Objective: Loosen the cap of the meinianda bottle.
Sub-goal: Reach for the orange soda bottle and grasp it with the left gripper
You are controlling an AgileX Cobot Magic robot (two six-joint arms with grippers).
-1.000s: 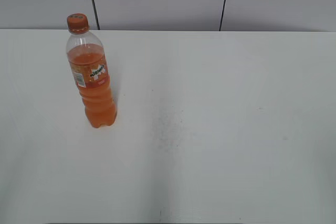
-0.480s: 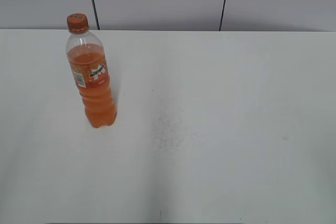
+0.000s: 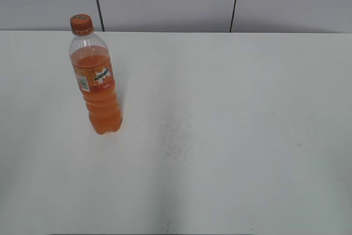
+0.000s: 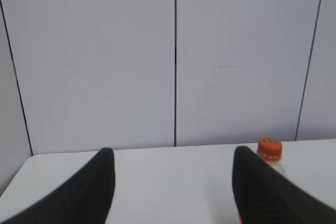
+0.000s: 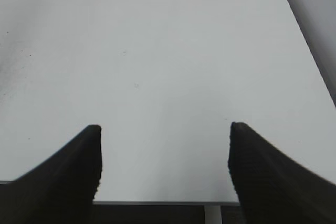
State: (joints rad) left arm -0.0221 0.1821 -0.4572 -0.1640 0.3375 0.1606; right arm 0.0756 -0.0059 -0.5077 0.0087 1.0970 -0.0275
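A: Status pls. Where was the clear plastic meinianda bottle of orange drink [image 3: 97, 89]?

B: Bottle stood upright on the white table [image 3: 231, 136], left side in exterior view, near the far edge. Small round orange screw cap [image 3: 81, 24] was seated on the neck; nothing touched it.

A: Grippers?

B: Left gripper [image 4: 170, 182]: black fingers apart, empty, w/ cap visible beyond its right finger in the wrist view. Right gripper [image 5: 164, 161]: fingers wide apart, empty, over bare table, well apart from bottle.

A: Handling est.?

B: Mostly full, so fairly heavy and stable, but smooth and likely slippery; thin wall would dent under hard squeeze. Rec.: one gripper clamps the body at the label [image 3: 99, 78]; other pinches cap at its sides, then twists.
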